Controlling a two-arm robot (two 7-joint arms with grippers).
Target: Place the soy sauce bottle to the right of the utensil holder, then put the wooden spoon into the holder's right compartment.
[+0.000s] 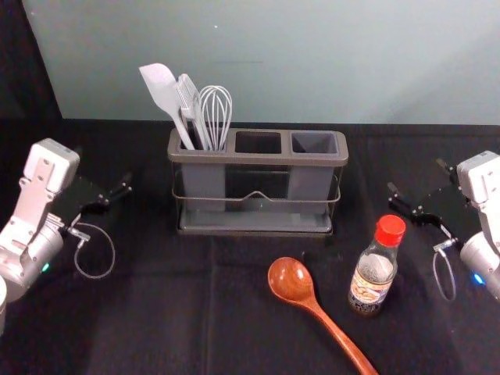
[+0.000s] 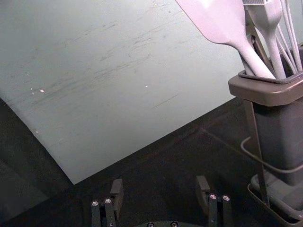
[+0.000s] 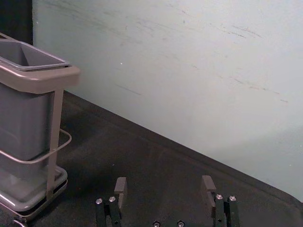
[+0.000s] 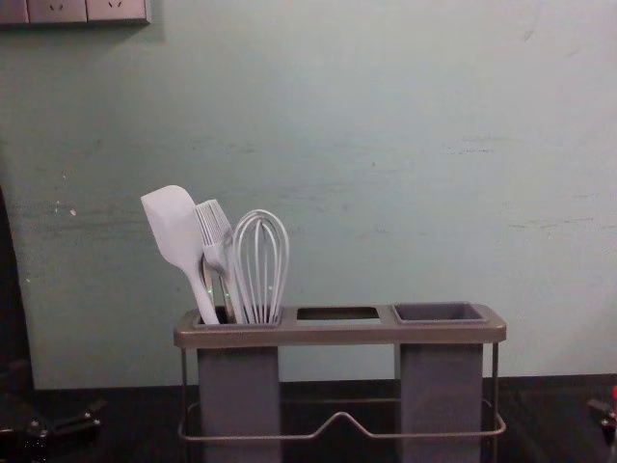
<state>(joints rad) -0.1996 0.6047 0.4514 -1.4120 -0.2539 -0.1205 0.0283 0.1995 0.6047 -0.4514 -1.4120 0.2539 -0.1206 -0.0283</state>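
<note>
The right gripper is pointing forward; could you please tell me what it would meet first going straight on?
Probably the pale green wall, with the right gripper passing right of the brown-rimmed grey utensil holder, though depth is unclear.

Head view: wooden spoon (image 1: 312, 307), handle end lost past the near edge. Soy sauce bottle (image 1: 373, 273), label print too small to read. Spatula (image 1: 162, 90), brush (image 1: 189, 98) and whisk (image 1: 216, 109), lower ends hidden inside the utensil holder (image 1: 258, 158). Floor of its middle compartment too dark to tell. Left arm (image 1: 35, 205) and right arm (image 1: 484, 191) both cut by the side edges.

Left wrist view: slim dark item (image 2: 258, 46) behind the brush, half covered, kind uncertain. Spatula and whisk tops cropped.

Right wrist view: holder cropped.

Chest view: holder's base below frame; bottle a red sliver at the right edge; wall sockets (image 4: 58, 10) clipped.
</note>
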